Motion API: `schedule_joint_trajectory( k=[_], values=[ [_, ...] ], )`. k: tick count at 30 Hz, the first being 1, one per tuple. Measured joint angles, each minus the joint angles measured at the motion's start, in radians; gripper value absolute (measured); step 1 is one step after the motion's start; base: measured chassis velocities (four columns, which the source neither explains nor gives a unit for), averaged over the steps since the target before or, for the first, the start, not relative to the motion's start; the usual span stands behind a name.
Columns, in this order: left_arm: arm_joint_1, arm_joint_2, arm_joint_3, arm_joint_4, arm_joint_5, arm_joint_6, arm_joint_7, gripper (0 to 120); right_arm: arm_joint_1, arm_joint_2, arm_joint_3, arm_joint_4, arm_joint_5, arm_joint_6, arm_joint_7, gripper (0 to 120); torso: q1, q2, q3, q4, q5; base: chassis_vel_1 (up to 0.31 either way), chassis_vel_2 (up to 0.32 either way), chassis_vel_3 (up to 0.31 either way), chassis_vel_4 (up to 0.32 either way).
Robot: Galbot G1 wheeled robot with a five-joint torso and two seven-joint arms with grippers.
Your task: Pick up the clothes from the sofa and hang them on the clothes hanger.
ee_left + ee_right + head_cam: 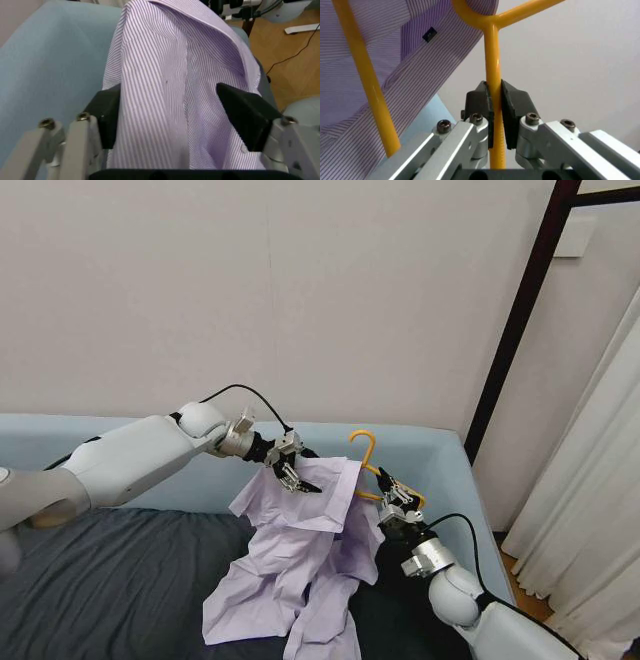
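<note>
A lavender striped shirt (300, 565) hangs draped over a yellow hanger (364, 448), its lower part trailing onto the sofa seat. My right gripper (392, 498) holds the hanger up from below; in the right wrist view it (494, 90) is shut on the hanger's yellow bar (492, 56). My left gripper (294, 474) reaches in at the shirt's shoulder near the collar. In the left wrist view its black pads (107, 116) stand wide apart, open, with the shirt (175, 75) running between them.
The sofa has a light blue back (90, 435) and a dark grey seat (100, 580). A black upright pole (520, 320) stands at the sofa's right end, with white curtains (590, 510) and wooden floor (295, 67) beyond.
</note>
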Motion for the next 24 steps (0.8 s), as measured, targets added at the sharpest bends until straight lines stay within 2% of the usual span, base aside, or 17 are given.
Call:
schedule_joint_trajectory(
  k=[2, 6, 8, 10, 12, 16, 24],
  values=[
    [0.001, -0.001, -0.001, 0.001, -0.001, 0.000, 0.002, 64, 0.000, 0.000, 0.001, -0.001, -0.001, 0.001, 0.000, 4, 0.000, 0.000, 0.000, 0.0000, 0.0000, 0.000, 0.000, 0.000, 0.000],
    [0.005, -0.011, -0.005, 0.013, 0.006, -0.007, 0.008, 45, 0.000, -0.003, -0.001, -0.003, -0.006, 0.004, -0.003, 4, 0.000, 0.000, 0.000, 0.0000, 0.0001, 0.000, 0.000, 0.000, 0.000],
    [0.006, -0.012, -0.005, 0.015, 0.008, -0.008, 0.007, 41, 0.000, -0.003, -0.003, -0.002, -0.007, 0.004, -0.003, 4, 0.000, 0.000, 0.000, 0.0000, 0.0001, 0.000, 0.000, 0.000, 0.000],
    [0.013, -0.019, -0.009, 0.023, 0.018, -0.011, 0.006, 30, -0.001, -0.004, -0.008, 0.001, -0.013, 0.005, -0.003, 4, 0.000, 0.000, 0.000, 0.0000, 0.0000, 0.000, 0.000, 0.000, 0.000],
    [0.014, -0.020, -0.009, 0.023, 0.019, -0.011, 0.005, 29, -0.001, -0.004, -0.009, 0.003, -0.014, 0.005, -0.003, 4, 0.000, 0.000, 0.000, 0.0000, 0.0000, 0.000, 0.000, 0.000, 0.000],
    [0.021, -0.025, -0.011, 0.028, 0.026, -0.013, -0.004, 9, -0.009, -0.006, -0.010, 0.012, -0.016, 0.005, -0.003, 4, 0.000, 0.000, 0.000, 0.0000, 0.0000, 0.000, 0.000, 0.000, 0.000],
    [0.025, -0.041, -0.013, 0.051, 0.041, -0.024, -0.009, 8, -0.018, -0.014, -0.003, 0.028, -0.014, 0.005, -0.001, 4, 0.000, 0.000, 0.000, 0.0001, 0.0000, 0.000, 0.000, 0.000, 0.000]
  ],
)
